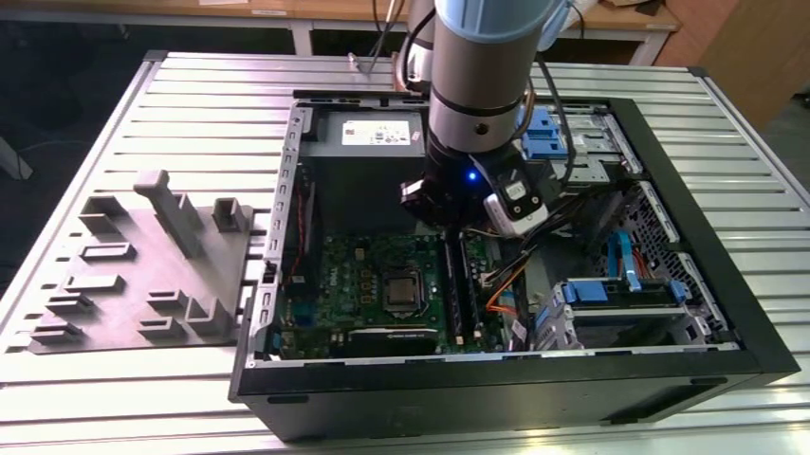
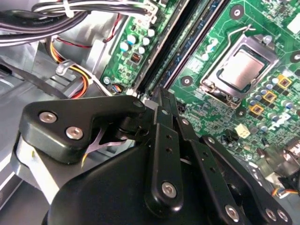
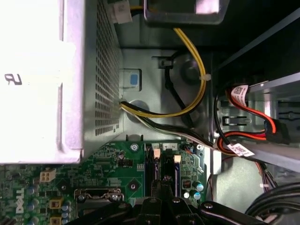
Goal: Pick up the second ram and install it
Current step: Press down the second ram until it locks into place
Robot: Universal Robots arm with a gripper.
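Exterior view: the arm reaches into an open computer case (image 1: 708,284), its gripper (image 1: 452,227) low over the memory slots (image 1: 458,294) beside the CPU socket (image 1: 400,292). Second wrist view: the fingers (image 2: 165,140) are drawn narrow, edge-on above the slots (image 2: 180,51); they do not pinch the second ram. First wrist view: the fingers line up with the slots (image 3: 157,166), so pressing should stay vertical and centred.

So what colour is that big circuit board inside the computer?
Green; the motherboard shows best in the second wrist view.
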